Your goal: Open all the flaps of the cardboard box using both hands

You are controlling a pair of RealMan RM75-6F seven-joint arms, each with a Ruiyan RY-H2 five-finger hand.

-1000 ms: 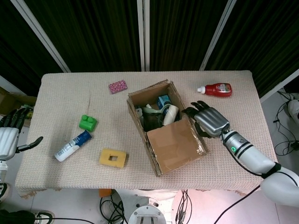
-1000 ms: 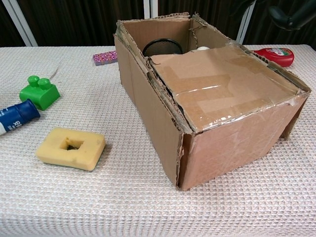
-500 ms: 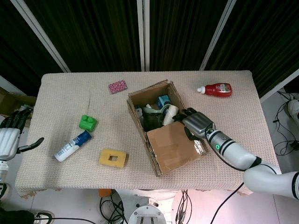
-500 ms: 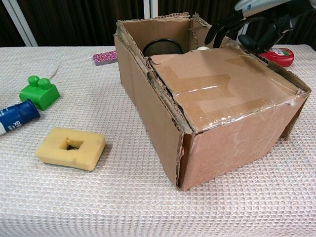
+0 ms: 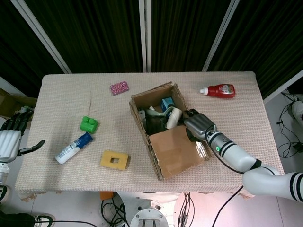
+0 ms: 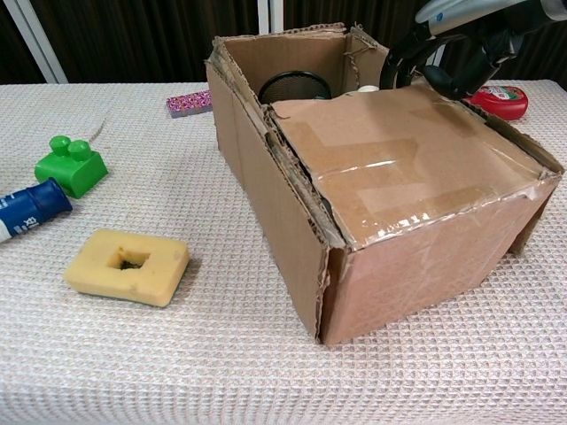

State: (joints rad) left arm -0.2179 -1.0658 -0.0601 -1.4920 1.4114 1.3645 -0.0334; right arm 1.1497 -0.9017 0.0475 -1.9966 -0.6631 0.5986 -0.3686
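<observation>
- One taped flap point(image 6: 403, 164) lies closed over the near half of the brown cardboard box point(image 5: 168, 135), which sits right of centre on the woven tabletop point(image 5: 71, 94).
- Lifting it well means hooking fingertips under its far edge, then swinging it toward the near side while the box is steadied.
- Right hand point(image 5: 196, 125) sits at that far edge, fingers curled downward against the cardboard; whether they have caught beneath it is hard to tell.
- Left hand point(image 5: 12, 137) hangs off the tabletop's left side, fingers loosely spread, holding nothing.
</observation>
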